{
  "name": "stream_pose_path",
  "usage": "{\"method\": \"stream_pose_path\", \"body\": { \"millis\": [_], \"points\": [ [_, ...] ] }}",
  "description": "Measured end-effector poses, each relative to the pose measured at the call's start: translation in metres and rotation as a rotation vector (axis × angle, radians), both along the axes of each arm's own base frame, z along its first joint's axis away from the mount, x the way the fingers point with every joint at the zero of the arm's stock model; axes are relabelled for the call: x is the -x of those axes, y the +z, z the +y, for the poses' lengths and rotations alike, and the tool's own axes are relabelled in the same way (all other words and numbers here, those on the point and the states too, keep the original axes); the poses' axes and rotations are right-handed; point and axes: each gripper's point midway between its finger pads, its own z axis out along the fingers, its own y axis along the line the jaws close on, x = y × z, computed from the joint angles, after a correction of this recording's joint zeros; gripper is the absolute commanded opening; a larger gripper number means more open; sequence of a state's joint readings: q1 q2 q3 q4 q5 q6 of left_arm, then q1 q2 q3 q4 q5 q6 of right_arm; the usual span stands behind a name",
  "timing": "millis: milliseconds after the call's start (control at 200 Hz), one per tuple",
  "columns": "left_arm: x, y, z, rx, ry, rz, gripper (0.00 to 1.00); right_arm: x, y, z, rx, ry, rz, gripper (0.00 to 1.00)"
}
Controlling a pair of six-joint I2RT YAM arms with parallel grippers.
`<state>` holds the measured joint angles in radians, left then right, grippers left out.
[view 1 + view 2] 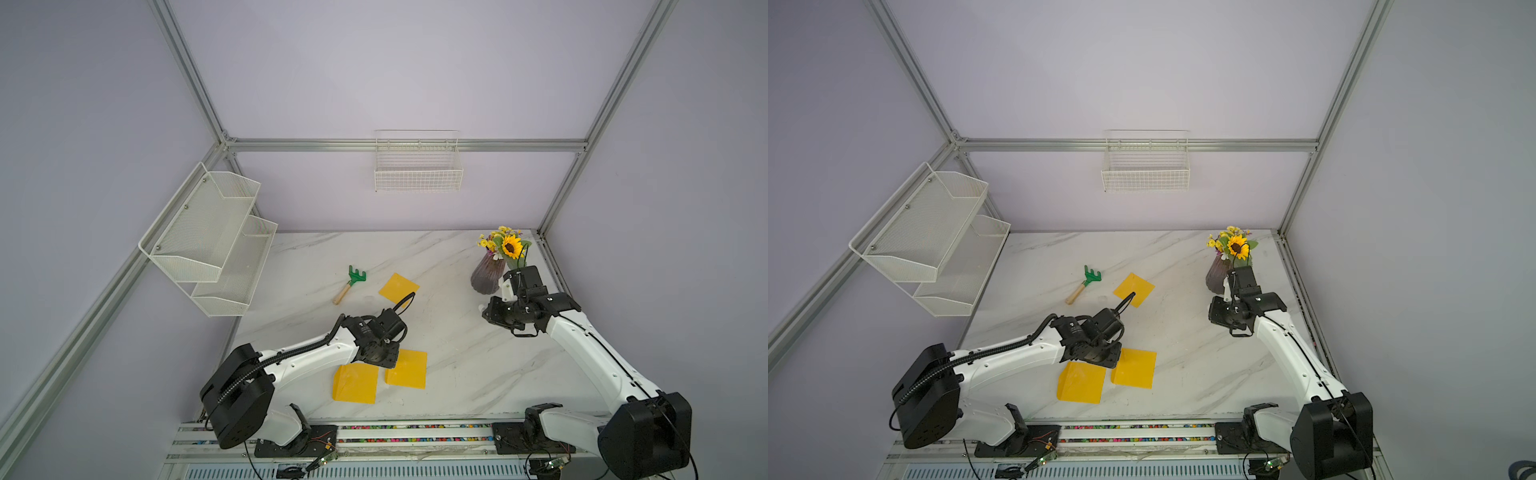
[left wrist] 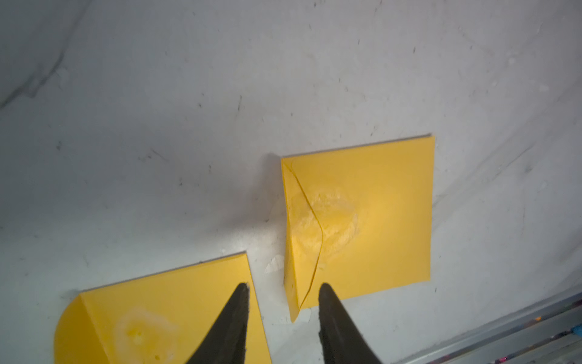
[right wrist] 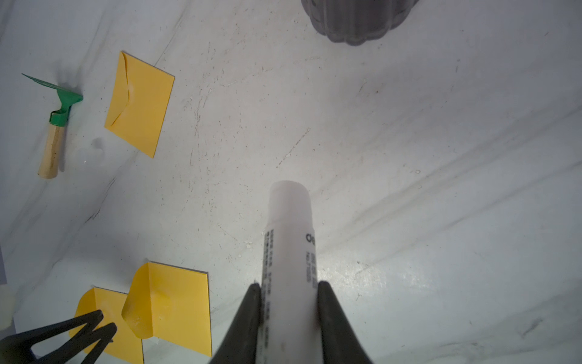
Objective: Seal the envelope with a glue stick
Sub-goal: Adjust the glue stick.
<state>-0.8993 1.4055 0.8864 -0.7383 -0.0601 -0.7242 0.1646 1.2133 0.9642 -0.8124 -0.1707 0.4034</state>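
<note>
White marble-patterned tabletop carries three square yellow paper envelopes. Findings follow.

1. Right gripper: black jaws are clamped on either side of the glue stick, a white cylindrical tube with a dark printed label and a whitish cap. The capped end projects beyond the fingertips and is held clear above bare table. In both top views this arm's end stands just beside the ribbed grey-purple vase of artificial sunflowers, well apart from the two near envelopes.

2. Left gripper: jaws stand parted with nothing between them. One fingertip lies over the open-flap envelope, whose rounded flap is spread outward. The other lies at the edge of the folded-flap envelope. Contact with the paper cannot be determined.

3. Folded-flap envelope: the flap is turned over the body, and a pale dried smear shows around its tip. In the right wrist view the flap edge looks lifted. A similar pale patch marks the open-flap envelope. The two lie just beside each other, apart.

4. Far envelope: lies beyond the left arm, flap folded over, near a toy rake with a green head and wooden handle.
</note>
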Motion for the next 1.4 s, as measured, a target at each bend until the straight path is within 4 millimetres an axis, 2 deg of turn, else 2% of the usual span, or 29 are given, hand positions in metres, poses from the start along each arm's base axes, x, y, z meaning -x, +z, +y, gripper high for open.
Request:
{"method": "stream_pose_path", "body": {
  "millis": [105,305,585,835,1015,1150,1400],
  "points": [
    [0.019,-0.007,0.003,0.014,0.024,0.030,0.35,0.000,0.000,0.001,-0.004,0.003,-0.001,0.00],
    [0.033,-0.025,0.003,0.012,0.064,0.078,0.30,-0.001,0.001,0.001,-0.004,0.004,-0.005,0.00],
    [0.036,-0.047,-0.001,-0.007,0.080,0.111,0.19,-0.001,0.001,0.001,-0.007,0.005,-0.006,0.00],
    [0.033,-0.047,-0.005,0.004,0.081,0.107,0.09,-0.001,0.001,0.002,-0.006,0.009,-0.007,0.00],
    [0.029,-0.047,-0.009,-0.008,0.067,0.100,0.05,-0.001,0.001,0.002,-0.008,0.010,-0.006,0.00],
    [0.016,-0.043,-0.026,-0.020,0.008,0.080,0.04,0.001,0.002,0.008,-0.031,0.027,-0.001,0.00],
    [-0.023,-0.030,-0.084,0.016,-0.142,-0.003,0.02,0.011,0.003,0.019,-0.045,0.068,0.040,0.00]
  ]
}}
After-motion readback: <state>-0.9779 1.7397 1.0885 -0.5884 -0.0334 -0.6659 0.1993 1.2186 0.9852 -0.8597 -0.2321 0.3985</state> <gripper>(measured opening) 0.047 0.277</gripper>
